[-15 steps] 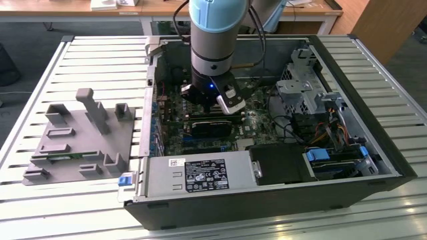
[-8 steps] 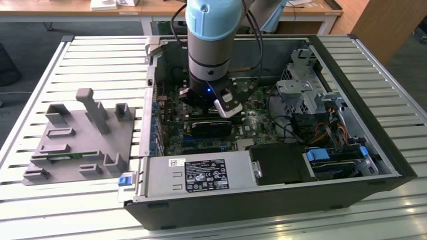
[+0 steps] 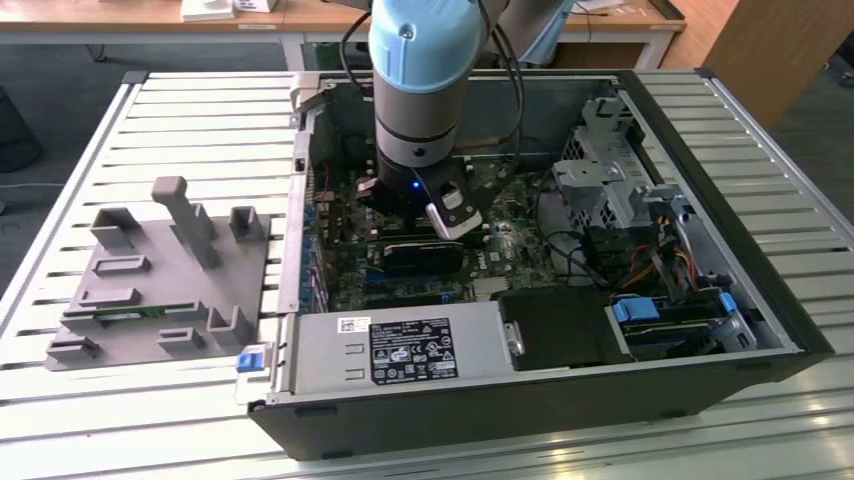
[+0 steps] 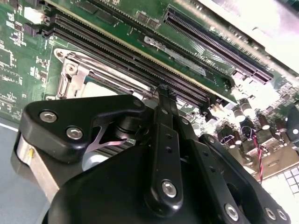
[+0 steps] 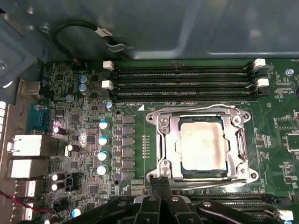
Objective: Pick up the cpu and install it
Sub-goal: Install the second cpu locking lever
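The flat square silvery-grey cpu (image 5: 202, 147) lies face up inside the steel-framed socket (image 5: 161, 148) on the green motherboard (image 5: 135, 140), its edges squared with the frame and parallel to the black memory slots (image 5: 182, 81) beside the socket; being square, it has no clear long axis. In the second wrist view the black gripper (image 4: 163, 100) hides most of the socket. Its fingers (image 5: 161, 186) are pressed together just at the socket's edge, gripping nothing. In the exterior view the arm (image 3: 420, 90) blocks the socket within the open computer case (image 3: 747, 250).
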You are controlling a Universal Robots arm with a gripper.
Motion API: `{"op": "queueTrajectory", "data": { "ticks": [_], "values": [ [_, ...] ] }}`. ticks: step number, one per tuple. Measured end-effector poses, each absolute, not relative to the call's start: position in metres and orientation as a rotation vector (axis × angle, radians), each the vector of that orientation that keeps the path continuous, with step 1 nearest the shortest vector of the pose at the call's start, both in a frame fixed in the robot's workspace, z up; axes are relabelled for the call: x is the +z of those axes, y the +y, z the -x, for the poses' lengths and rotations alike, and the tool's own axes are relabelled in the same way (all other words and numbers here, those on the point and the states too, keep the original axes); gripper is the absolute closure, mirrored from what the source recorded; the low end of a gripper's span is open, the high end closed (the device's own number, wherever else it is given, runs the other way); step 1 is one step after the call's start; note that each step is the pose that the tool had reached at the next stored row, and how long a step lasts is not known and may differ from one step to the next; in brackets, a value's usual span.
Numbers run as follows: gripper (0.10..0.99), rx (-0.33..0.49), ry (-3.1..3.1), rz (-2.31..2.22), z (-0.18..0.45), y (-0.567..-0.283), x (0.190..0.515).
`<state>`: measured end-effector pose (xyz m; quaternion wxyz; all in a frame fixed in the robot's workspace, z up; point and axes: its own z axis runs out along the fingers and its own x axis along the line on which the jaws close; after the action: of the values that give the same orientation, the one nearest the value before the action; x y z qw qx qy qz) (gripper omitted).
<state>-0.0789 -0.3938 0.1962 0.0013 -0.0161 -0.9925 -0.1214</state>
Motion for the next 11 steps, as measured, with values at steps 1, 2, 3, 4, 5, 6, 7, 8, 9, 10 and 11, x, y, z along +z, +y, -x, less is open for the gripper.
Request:
{"op": "queueTrajectory", "data": {
  "ticks": [1, 2, 3, 4, 5, 6, 7, 8, 9, 10, 11],
  "values": [
    [0.980, -0.387, -3.115, 0.051, 0.0790, -0.3937, 0.1959],
    [0.980, -0.392, -3.114, 0.051, 0.0791, -0.3937, 0.1957],
    [0.980, -0.396, -3.113, 0.050, 0.0792, -0.3935, 0.1954],
    [0.980, -0.400, -3.113, 0.050, 0.0793, -0.3934, 0.1950],
    [0.980, -0.402, -3.113, 0.050, 0.0795, -0.3932, 0.1947],
    [0.980, -0.404, -3.112, 0.050, 0.0797, -0.3929, 0.1944],
    [0.980, -0.405, -3.112, 0.050, 0.0800, -0.3925, 0.1940],
    [0.980, -0.407, -3.112, 0.050, 0.0805, -0.3921, 0.1937],
    [0.980, -0.408, -3.112, 0.050, 0.0810, -0.3916, 0.1933],
    [0.980, -0.410, -3.112, 0.050, 0.0817, -0.3911, 0.1930],
    [0.980, -0.412, -3.111, 0.050, 0.0823, -0.3905, 0.1928]
  ]
}}
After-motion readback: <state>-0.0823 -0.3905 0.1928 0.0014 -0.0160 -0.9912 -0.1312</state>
